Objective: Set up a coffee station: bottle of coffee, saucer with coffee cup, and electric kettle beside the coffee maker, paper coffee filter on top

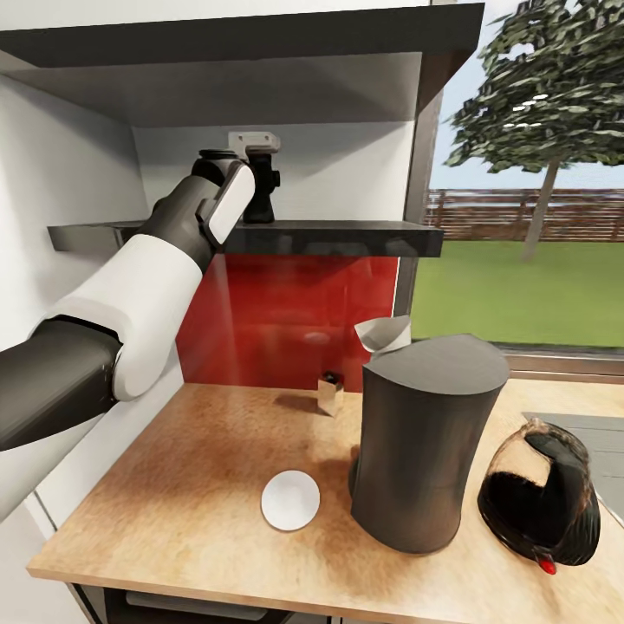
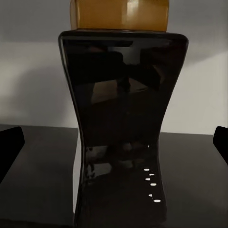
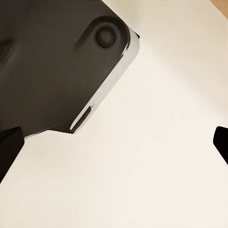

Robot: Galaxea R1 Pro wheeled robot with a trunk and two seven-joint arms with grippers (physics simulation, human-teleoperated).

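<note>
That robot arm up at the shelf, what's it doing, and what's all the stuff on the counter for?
The robot's left arm is reaching up to a black shelf, with the left gripper set around a dark bottle of coffee standing there; its jaws are open on either side, not yet closed. Below on the counter stand the coffee maker, a white saucer beside it, a glass kettle on its other side, and a paper filter behind it.

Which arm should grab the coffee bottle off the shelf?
Left. Its gripper is already up at the shelf, fingers spread either side of the bottle. The right wrist view shows no bottle.
</note>
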